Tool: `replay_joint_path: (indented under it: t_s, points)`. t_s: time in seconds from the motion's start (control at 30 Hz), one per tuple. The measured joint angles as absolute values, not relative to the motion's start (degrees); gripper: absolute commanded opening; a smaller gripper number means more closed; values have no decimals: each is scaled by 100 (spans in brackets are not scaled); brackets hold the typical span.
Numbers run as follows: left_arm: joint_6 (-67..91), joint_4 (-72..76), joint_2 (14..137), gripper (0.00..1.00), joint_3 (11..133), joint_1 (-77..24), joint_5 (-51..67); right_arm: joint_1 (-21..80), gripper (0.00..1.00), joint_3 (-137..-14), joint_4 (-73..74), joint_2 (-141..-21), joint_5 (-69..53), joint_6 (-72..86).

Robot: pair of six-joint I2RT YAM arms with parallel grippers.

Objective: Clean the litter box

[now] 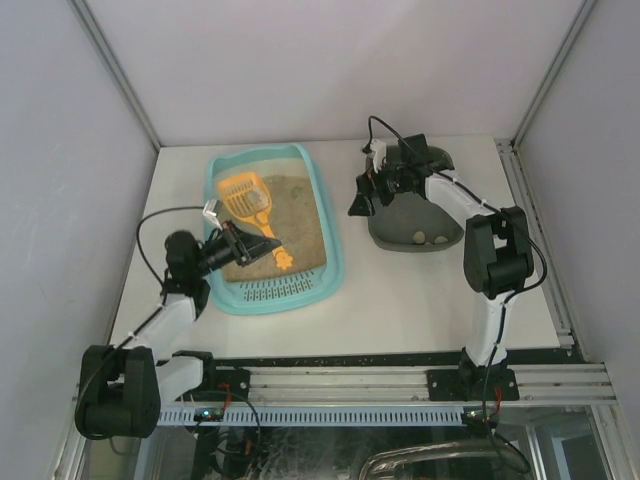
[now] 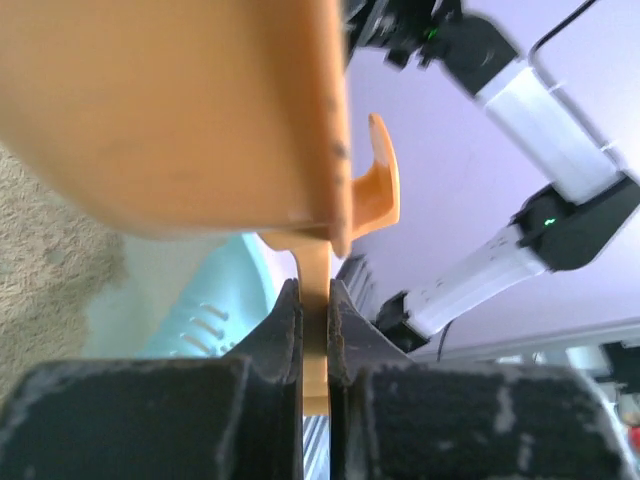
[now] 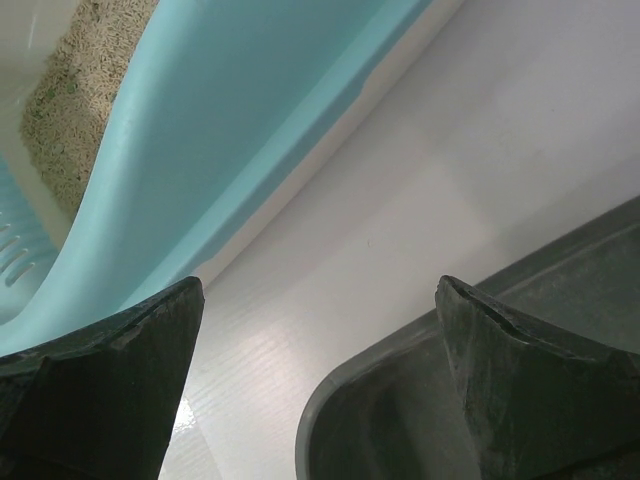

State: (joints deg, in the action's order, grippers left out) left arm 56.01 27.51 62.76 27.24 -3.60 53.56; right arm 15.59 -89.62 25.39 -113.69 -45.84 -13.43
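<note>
Likely scooping step: left gripper (image 2: 315,300) clamped on orange slotted plastic scoop (image 1: 243,193), right gripper (image 1: 360,205) wide open; next, dip into centre-left light-teal plastic litter box (image 1: 335,262).

The white table (image 1: 400,300) carried the teal litter box (image 1: 335,255) on its left and a dark grey tray (image 1: 400,235) farther right, set apart.

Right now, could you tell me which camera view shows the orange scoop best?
Top external: nearly the whole scoop is visible. Left wrist shows a blurred close-up, handle between the fingers; right wrist shows none.
</note>
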Motion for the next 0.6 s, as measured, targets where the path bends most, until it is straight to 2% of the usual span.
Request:
replay_joint_path:
  t_s: [0.1,0.23,0.47,0.6]
  points:
    - [7122,5205,6383,0,1673,-294,5046,1498,100,-8962,2578,-11306,-4615,-1332]
    - [8309,6792,7091,0,1525,-285,4908,1474,100,-8971,2683,-11262,-4637,-1332]
    - [8827,7185,7356,0,1559,-589,4873,1503,100,-9380,3607,-11161,-4322,-1695]
    - [8685,6281,7122,0,1575,-445,4783,1441,100,-8917,4084,-10473,-3983,-1933]
